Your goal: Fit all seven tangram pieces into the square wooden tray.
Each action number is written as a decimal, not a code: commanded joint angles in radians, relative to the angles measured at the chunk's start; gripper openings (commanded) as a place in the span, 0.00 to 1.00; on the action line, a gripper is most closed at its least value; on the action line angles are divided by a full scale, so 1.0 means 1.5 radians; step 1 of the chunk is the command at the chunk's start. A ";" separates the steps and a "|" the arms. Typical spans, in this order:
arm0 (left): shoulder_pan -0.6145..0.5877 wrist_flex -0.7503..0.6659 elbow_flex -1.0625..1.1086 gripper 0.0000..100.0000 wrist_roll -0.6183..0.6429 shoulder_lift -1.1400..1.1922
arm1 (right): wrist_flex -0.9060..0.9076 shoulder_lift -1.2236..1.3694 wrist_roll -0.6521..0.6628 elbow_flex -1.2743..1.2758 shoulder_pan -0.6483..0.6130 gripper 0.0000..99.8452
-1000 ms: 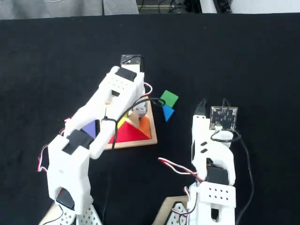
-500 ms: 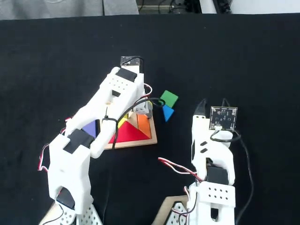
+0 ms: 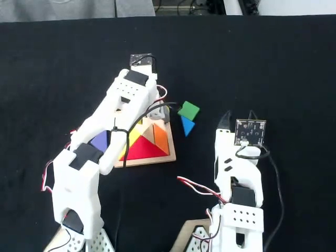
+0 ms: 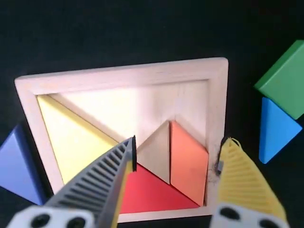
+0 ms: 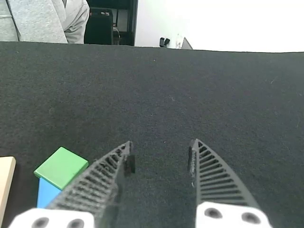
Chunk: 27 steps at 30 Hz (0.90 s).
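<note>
The square wooden tray [image 4: 122, 75] holds a yellow triangle [image 4: 71, 137], a red triangle [image 4: 147, 190], an orange piece [image 4: 189, 164] and a pale wood-coloured triangle [image 4: 156, 152]. My left gripper [image 4: 175, 154] hangs open above the tray's orange and red pieces, holding nothing. A green square [image 3: 188, 111] and a blue triangle [image 3: 187, 125] lie on the cloth just right of the tray [image 3: 149, 159]. A blue-purple triangle [image 3: 100, 140] sits at the tray's left side. My right gripper [image 5: 160, 151] is open and empty, near the green square [image 5: 61, 167] and blue triangle [image 5: 47, 192].
Black cloth covers the table [image 3: 273, 63], with open room at the back and on the right. The left arm [image 3: 118, 121] crosses over the tray's left half in the high view. The right arm's base [image 3: 236, 220] stands at the front right.
My left gripper has shifted slightly over the tray toward the far side. The orange piece now lies uncovered in the tray's right part. The right arm has not moved.
</note>
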 commanded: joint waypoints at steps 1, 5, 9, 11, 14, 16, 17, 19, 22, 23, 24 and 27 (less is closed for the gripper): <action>0.026 -0.009 -0.018 0.29 0.000 -0.004 | -0.016 -0.003 -0.001 -0.017 -0.004 0.20; 0.033 0.006 -0.018 0.29 -0.001 -0.024 | -0.016 -0.003 -0.001 -0.017 -0.004 0.20; 0.022 0.074 -0.060 0.29 -0.031 -0.078 | -0.016 -0.003 -0.001 -0.017 -0.004 0.20; 0.017 0.102 -0.069 0.29 -0.052 -0.105 | -0.016 -0.003 -0.001 -0.017 -0.004 0.20; 0.014 0.151 -0.085 0.29 -0.068 -0.146 | -0.016 -0.003 -0.001 -0.017 -0.004 0.20; 0.006 0.174 -0.090 0.29 -0.086 -0.171 | -0.016 -0.003 -0.001 -0.017 -0.004 0.20; 0.004 0.181 -0.090 0.29 -0.098 -0.183 | -0.016 -0.003 -0.001 -0.017 -0.004 0.20; -0.008 0.193 -0.087 0.29 -0.139 -0.203 | -0.016 -0.003 -0.001 -0.017 -0.004 0.20; -0.018 0.219 -0.088 0.29 -0.220 -0.216 | -0.016 -0.003 -0.001 -0.017 -0.004 0.20; -0.020 0.226 -0.085 0.29 -0.254 -0.219 | -0.016 -0.003 -0.001 -0.017 -0.004 0.20; -0.021 0.235 -0.083 0.29 -0.292 -0.220 | -0.016 -0.003 -0.001 -0.017 -0.004 0.20; -0.018 0.247 -0.083 0.29 -0.381 -0.218 | -0.016 -0.003 -0.001 -0.016 -0.004 0.20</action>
